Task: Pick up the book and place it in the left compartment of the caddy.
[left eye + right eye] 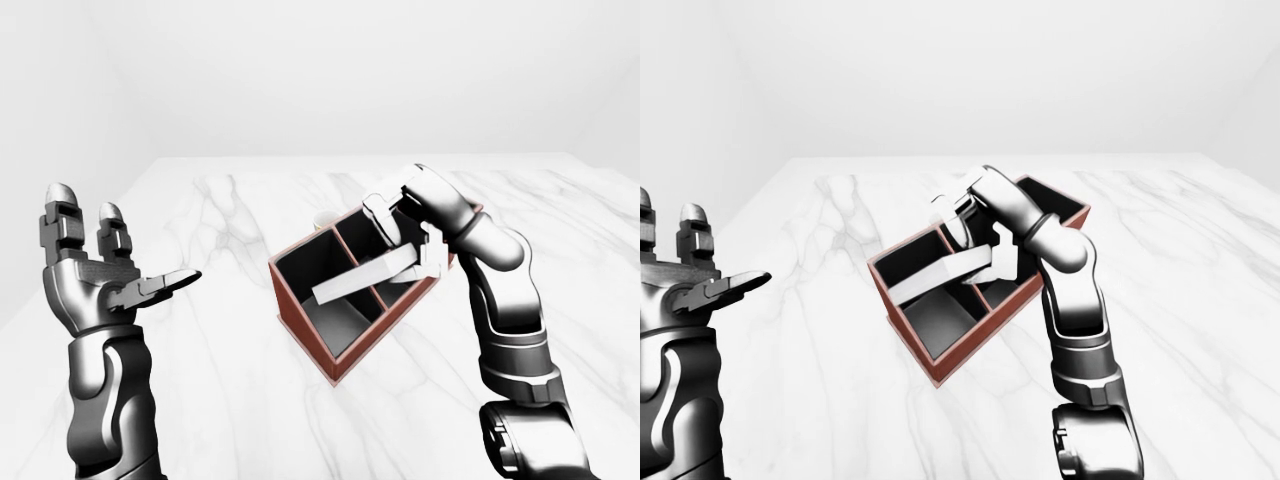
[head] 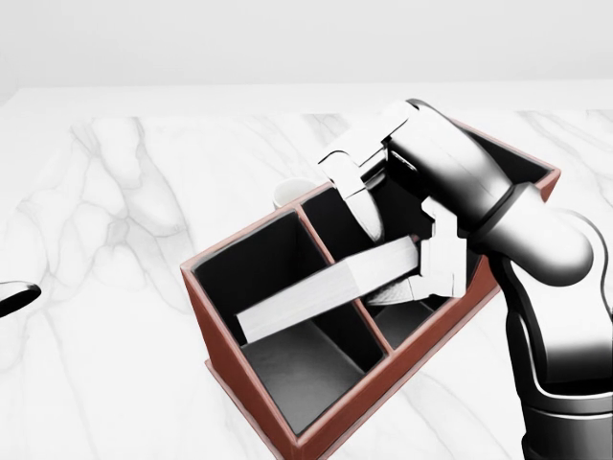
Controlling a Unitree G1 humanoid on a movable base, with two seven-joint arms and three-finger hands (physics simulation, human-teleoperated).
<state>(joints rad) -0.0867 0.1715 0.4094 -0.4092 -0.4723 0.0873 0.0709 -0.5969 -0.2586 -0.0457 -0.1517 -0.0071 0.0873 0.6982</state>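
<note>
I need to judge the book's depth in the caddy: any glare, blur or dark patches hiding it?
Head view: sharp, no blur; the book is evenly lit, but the caddy walls inside are near-black, so the compartment floor under the book's lower end reads poorly. The right robot hand shows bright highlights. Left-eye view: flat, soft lighting, faint shadows on the marble table, left robot hand crisp.

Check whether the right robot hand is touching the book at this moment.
Touching. In the head view, the right robot hand has fingers closed round the right end of the book, which slants across the divider of the caddy.
</note>
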